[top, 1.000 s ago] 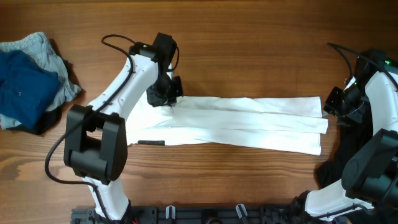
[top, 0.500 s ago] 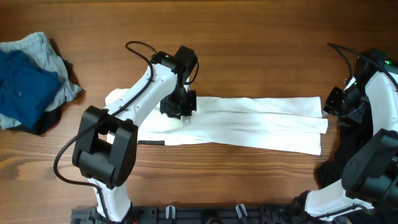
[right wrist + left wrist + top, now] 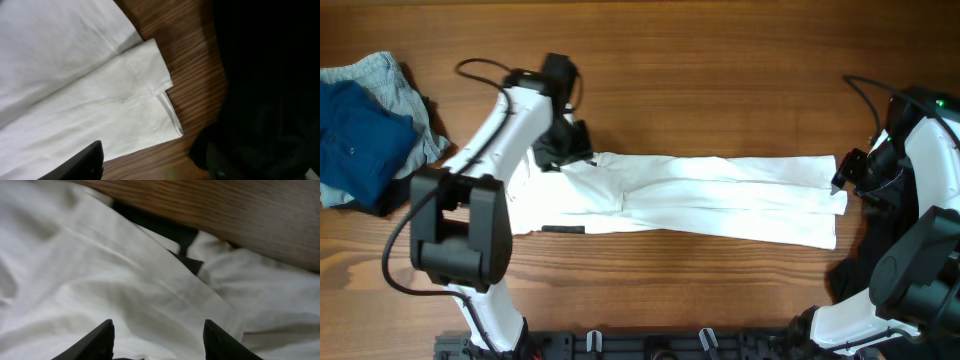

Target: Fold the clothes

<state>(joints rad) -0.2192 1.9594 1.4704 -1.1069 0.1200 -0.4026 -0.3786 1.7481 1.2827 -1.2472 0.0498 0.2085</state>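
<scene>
The clothes' large white shirt (image 3: 720, 195) lies in a long folded strip across the table, with a short black bar mark (image 3: 563, 230) near its front left edge. My left gripper (image 3: 565, 152) hovers over the strip's left end. In the left wrist view it (image 3: 159, 332) is open, with only rumpled white fabric (image 3: 100, 280) below its fingers. My right gripper (image 3: 844, 178) is at the strip's right end. In the right wrist view it (image 3: 155, 162) is open above bare wood, beside the shirt's hem (image 3: 165, 110).
A pile of other clothes sits at the far left: a navy piece (image 3: 355, 135) on a light-blue one (image 3: 395, 75), with black fabric (image 3: 390, 192) under them. A black cloth lies under the right arm by the right edge.
My left gripper swung right over the shirt, then back to its left end, and its jaws came apart. The right gripper's jaws stand a little wider.
</scene>
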